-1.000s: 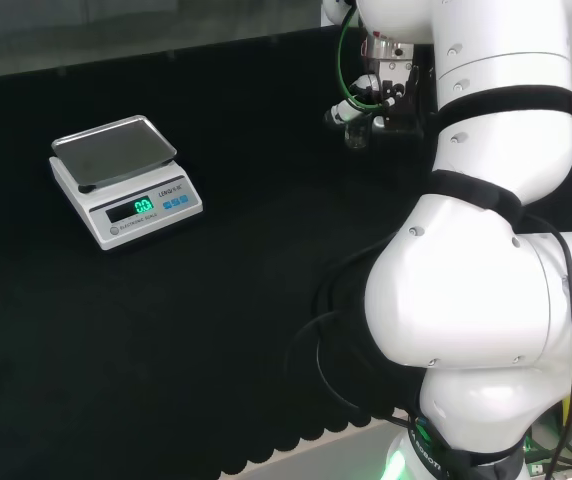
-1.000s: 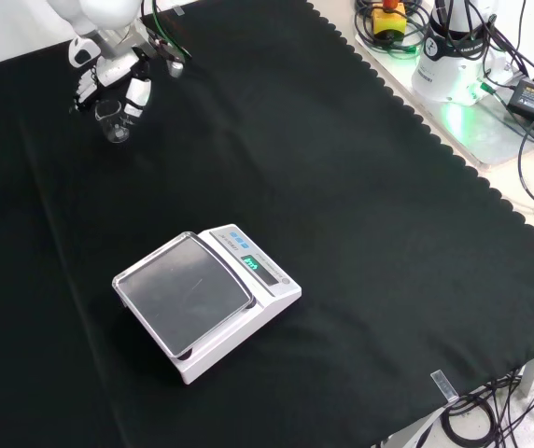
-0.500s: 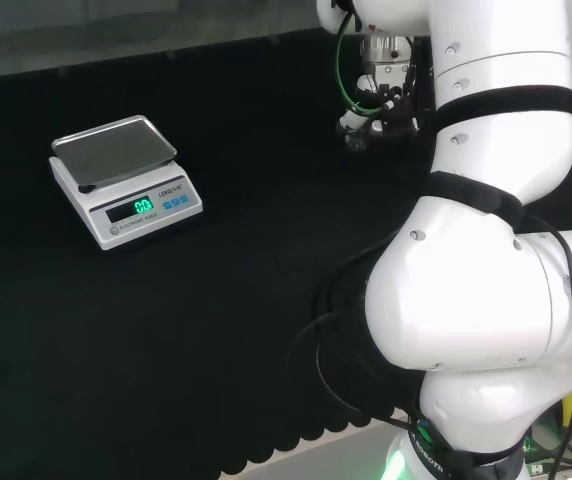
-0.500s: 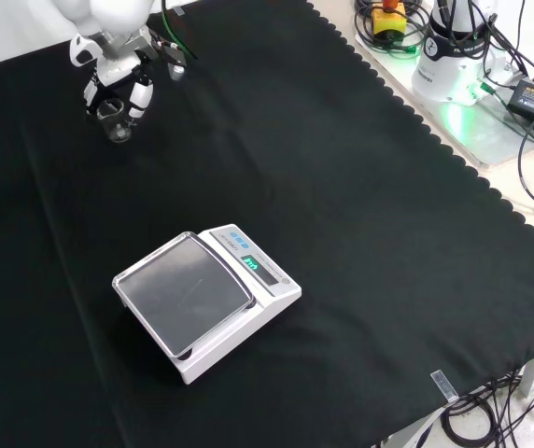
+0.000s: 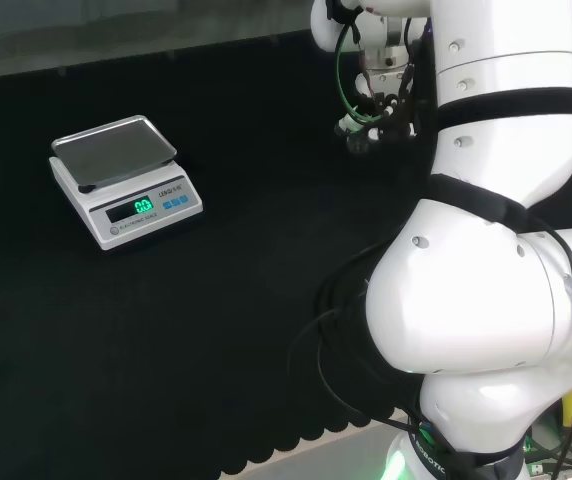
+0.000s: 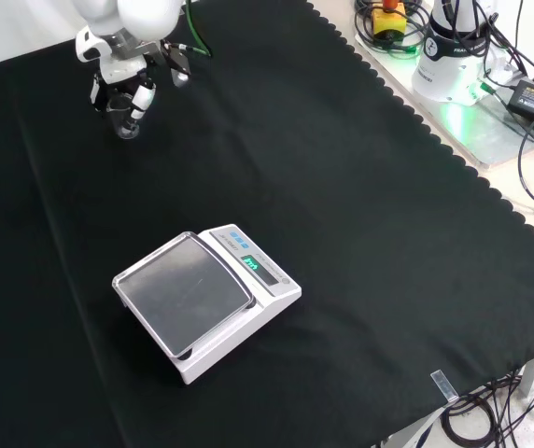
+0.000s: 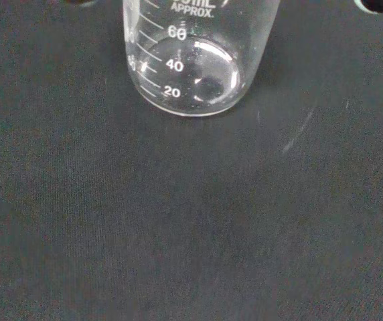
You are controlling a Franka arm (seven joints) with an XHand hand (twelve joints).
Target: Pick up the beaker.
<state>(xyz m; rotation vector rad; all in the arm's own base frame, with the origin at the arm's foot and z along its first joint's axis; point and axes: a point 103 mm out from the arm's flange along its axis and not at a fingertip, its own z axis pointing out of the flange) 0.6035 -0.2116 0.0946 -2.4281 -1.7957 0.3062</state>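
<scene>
A small clear glass beaker (image 6: 124,119) stands upright at the far left of the cloth in the front view. It sits between the white fingers (image 6: 142,96) of the black and white hand (image 6: 118,86), which reaches down from above and curls in against both sides of it. The head view has the hand (image 5: 376,118) just left of the arm's upper link, with the beaker (image 5: 358,141) under it. Close up in the wrist view, the beaker (image 7: 191,63) is empty, with printed graduation marks and its base over the black cloth. Whether the base touches the cloth I cannot tell.
A white digital scale (image 6: 203,301) with a grey pan and a lit display stands mid-cloth; it is at the left in the head view (image 5: 126,180). The arm's white links (image 5: 486,300) take up the head view's right. Cables and the arm's base (image 6: 454,56) lie beyond the cloth's scalloped edge.
The hand has risen a little and its fingers have closed in on the beaker. Hand and beaker have shifted slightly right in the front view.
</scene>
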